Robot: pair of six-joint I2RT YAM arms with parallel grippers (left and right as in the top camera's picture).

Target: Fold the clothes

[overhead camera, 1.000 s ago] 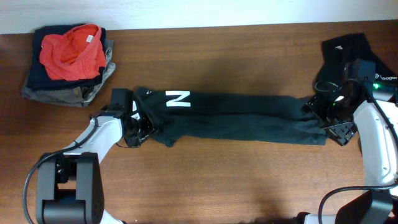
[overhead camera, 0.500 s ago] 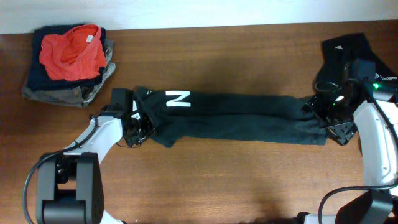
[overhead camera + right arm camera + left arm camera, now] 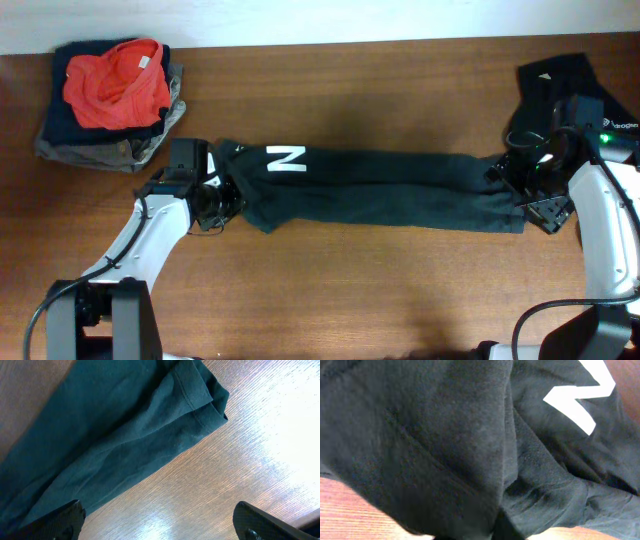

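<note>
A black shirt (image 3: 390, 195) with a white N logo (image 3: 287, 158) lies stretched in a long, narrow band across the table. My left gripper (image 3: 218, 196) is at its left end and shut on a bunch of the cloth. In the left wrist view the black shirt (image 3: 445, 435) fills the frame and hides the fingers, with folds running together at the bottom. My right gripper (image 3: 161, 524) stands open over bare wood just beside the shirt's hem corner (image 3: 212, 402) at the right end, nothing between its fingers (image 3: 62, 521).
A second black garment (image 3: 553, 85) lies at the far right behind my right arm. A stack of folded clothes with a red one on top (image 3: 115, 85) sits at the back left corner. The table (image 3: 380, 290) is brown wood.
The left gripper has closed on the shirt's left end and shifted slightly towards the back, its arm changing pose. The right arm and gripper have not moved.
</note>
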